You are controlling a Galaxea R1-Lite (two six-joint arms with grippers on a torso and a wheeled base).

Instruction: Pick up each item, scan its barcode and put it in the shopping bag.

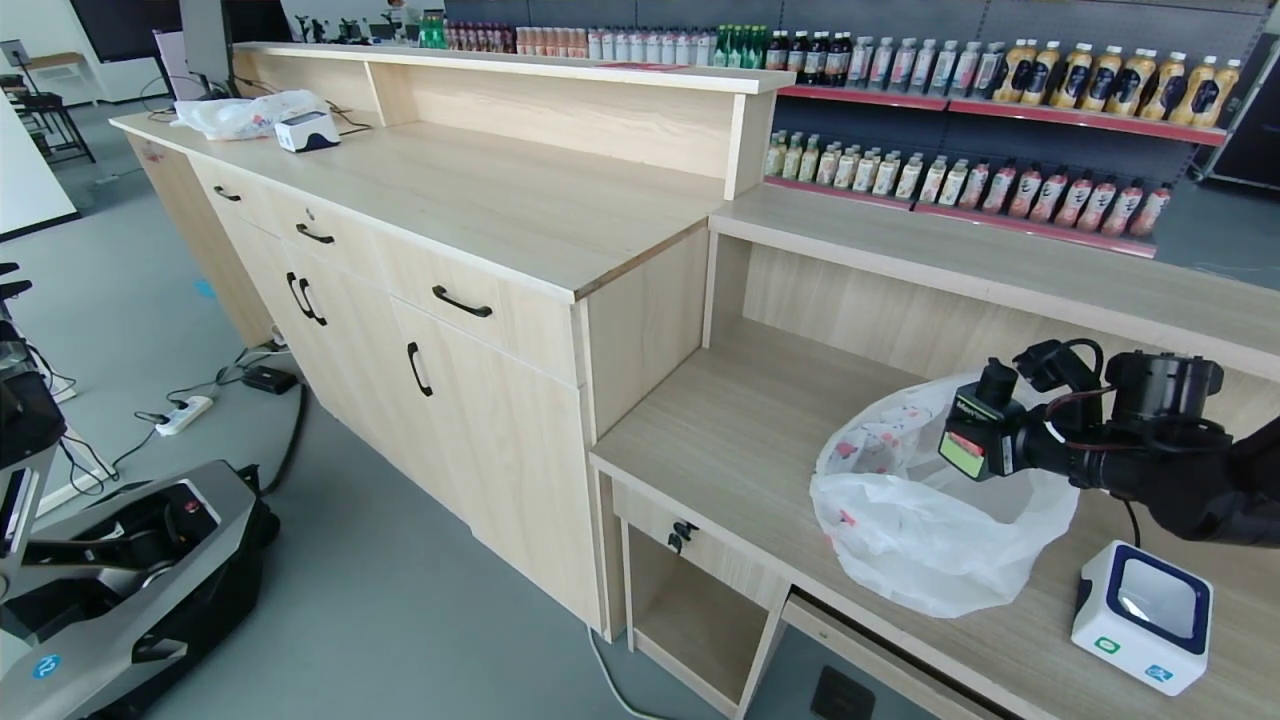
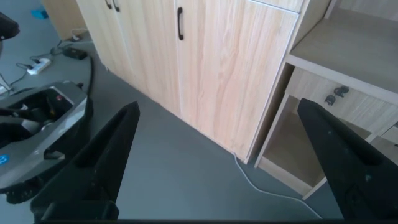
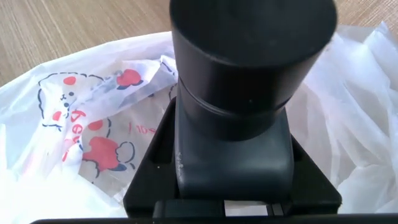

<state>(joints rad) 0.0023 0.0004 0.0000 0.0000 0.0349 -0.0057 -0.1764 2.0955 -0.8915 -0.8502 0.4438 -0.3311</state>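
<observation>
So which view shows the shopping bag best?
Head view: the whole bag sits open on the counter, below the held bottle. The right wrist view gives just part of its mouth, with the bottle blocking the middle; the left wrist view faces cupboards and floor.

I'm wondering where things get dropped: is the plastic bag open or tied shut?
Open: the shopping bag gapes wide, its printed inner wall showing under the dark bottle in the right tool.
</observation>
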